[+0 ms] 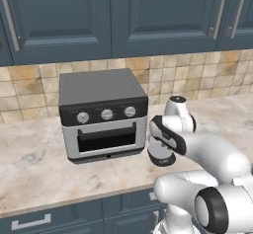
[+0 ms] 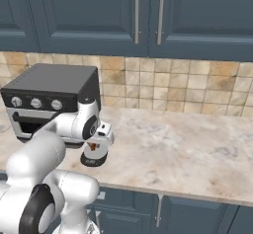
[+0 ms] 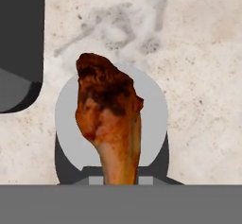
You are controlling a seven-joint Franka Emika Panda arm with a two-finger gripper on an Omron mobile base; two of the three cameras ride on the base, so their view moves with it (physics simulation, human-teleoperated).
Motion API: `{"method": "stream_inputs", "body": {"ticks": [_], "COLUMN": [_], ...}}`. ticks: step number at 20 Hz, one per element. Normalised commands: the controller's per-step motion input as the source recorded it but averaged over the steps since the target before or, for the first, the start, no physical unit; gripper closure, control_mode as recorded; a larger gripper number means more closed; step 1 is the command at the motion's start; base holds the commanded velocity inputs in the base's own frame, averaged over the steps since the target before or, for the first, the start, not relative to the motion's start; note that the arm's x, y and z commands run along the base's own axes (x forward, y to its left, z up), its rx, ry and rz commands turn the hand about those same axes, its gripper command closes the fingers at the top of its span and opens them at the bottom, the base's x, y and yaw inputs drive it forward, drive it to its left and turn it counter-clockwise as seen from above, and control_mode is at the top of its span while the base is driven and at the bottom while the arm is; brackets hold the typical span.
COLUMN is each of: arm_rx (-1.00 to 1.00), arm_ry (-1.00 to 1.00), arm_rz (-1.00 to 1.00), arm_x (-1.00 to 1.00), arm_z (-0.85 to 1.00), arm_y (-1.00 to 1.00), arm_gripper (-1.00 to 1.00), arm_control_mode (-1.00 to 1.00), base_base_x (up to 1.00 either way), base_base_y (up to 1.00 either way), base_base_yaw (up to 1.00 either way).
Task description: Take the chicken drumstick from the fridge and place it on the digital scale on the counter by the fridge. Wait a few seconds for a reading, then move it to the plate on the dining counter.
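I hold the chicken drumstick [image 3: 109, 116] pinched in my hand [image 2: 94, 147], fingers pressed shut on its thin bone end, so the meaty end sticks out sideways from my fingertips, roughly level above the pan. In the hand view the drumstick's long axis runs straight out from my fingertips, and right behind it lies the digital scale [image 3: 153, 119]: a round grey weighing pan on a dark base. The meat sits over the pan's middle, slightly toward the side nearest the grey toaster oven [image 1: 103, 114], whose dark corner shows at the edge of that view. So the scale lies directly below my hand

From the right base view my hand hovers just above the scale [image 2: 93, 160], which stands on the beige marbled table just beside the toaster oven's front corner. I cannot tell from these pictures whether the drumstick's tip already touches the pan or hangs a little clear of it; I judge it is very close

The move ahead, as I see it, is a short straight descent, then spreading my fingers. Since the drumstick lies nearly level, I expect it to stay lying down once released; the risk is that it rolls off the pan toward the oven side
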Motion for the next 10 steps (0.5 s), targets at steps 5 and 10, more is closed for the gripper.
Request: {"method": "stream_inputs", "body": {"ticks": [5,10], "arm_rx": [0.00,0.00], "arm_ry": [0.04,0.11], "arm_rz": [0.00,0.00], "arm_x": [0.00,0.00], "arm_z": [-0.16,-0.27], "arm_y": [0.03,0.01], "arm_gripper": [1.00,1.00], "arm_control_mode": [-1.00,-1.00], "base_base_x": [0.00,0.00], "base_base_y": [0.00,0.00], "base_base_yaw": [0.00,0.00]}}
